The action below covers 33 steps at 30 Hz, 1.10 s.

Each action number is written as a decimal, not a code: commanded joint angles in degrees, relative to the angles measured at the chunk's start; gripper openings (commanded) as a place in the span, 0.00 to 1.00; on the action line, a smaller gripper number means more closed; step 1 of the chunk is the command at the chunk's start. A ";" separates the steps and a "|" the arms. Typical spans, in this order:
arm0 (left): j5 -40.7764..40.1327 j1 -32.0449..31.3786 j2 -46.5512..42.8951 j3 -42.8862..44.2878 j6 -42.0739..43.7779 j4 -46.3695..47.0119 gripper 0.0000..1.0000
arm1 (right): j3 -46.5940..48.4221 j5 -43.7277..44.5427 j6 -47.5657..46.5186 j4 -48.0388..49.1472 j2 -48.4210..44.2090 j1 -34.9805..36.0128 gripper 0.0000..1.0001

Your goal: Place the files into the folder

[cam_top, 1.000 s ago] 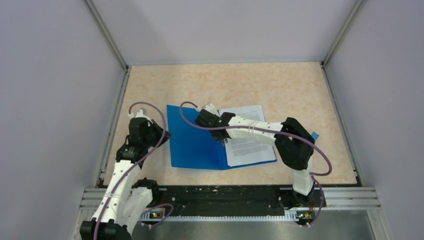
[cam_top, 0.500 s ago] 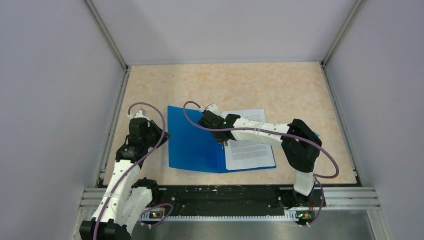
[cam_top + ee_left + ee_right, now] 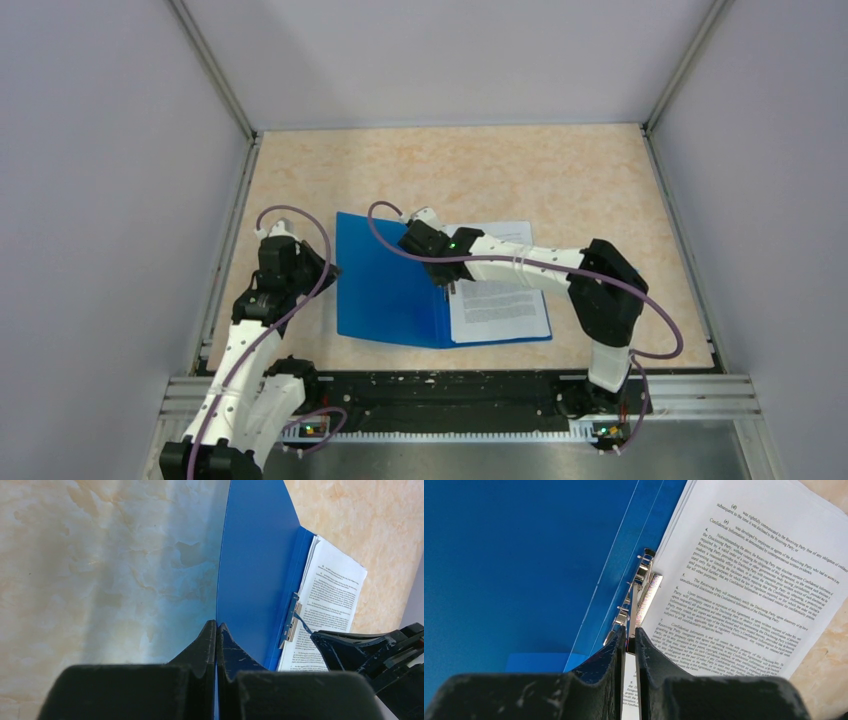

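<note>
The blue folder [image 3: 385, 290] lies open on the tan table. The files [image 3: 505, 300], white printed sheets, lie on its right half next to the spine. My left gripper [image 3: 327, 270] is shut on the left edge of the folder's cover [image 3: 255, 555], which runs edge-on between its jaws [image 3: 216, 630]. My right gripper [image 3: 447, 284] is over the spine, shut on the lever of the metal clip [image 3: 639, 590] at the sheets' left edge [image 3: 744, 580]. The left wrist view also shows the clip [image 3: 290, 620], the sheets [image 3: 332, 600] and my right gripper's dark body.
Tan tabletop [image 3: 500, 170] stretches behind the folder. Aluminium rails run along the left [image 3: 225, 250] and right [image 3: 685, 250] sides below grey walls. A black front rail [image 3: 450, 390] holds the arm bases.
My right arm has shifted slightly right and nearer, still at the clip. The folder and sheets have turned a little with it. The left arm has stayed put.
</note>
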 commanded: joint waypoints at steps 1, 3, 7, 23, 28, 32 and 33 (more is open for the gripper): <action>-1.80 0.08 -0.59 1.72 0.05 0.93 0.00 | 0.84 -0.43 0.09 -1.28 -3.69 0.83 0.12; -1.76 0.12 -0.72 1.71 0.10 0.99 0.00 | 0.97 -0.42 0.06 -1.30 -3.66 0.85 0.12; -1.69 0.08 -0.78 1.57 0.05 0.94 0.00 | 1.06 -0.58 0.09 -1.52 -3.83 0.89 0.12; -1.71 0.01 -0.89 1.37 0.08 1.07 0.00 | 0.81 -0.66 0.26 -1.99 -4.38 1.21 0.13; -1.82 0.00 -0.89 1.35 0.07 1.03 0.00 | 0.85 -0.66 0.31 -2.15 -4.53 1.27 0.13; -1.79 -0.01 -0.99 1.43 0.06 1.00 0.00 | 0.75 -0.72 0.25 -2.25 -4.62 1.33 0.13; -1.77 -0.01 -0.99 1.46 0.04 0.94 0.00 | 0.68 -0.84 0.27 -2.25 -4.57 1.36 0.13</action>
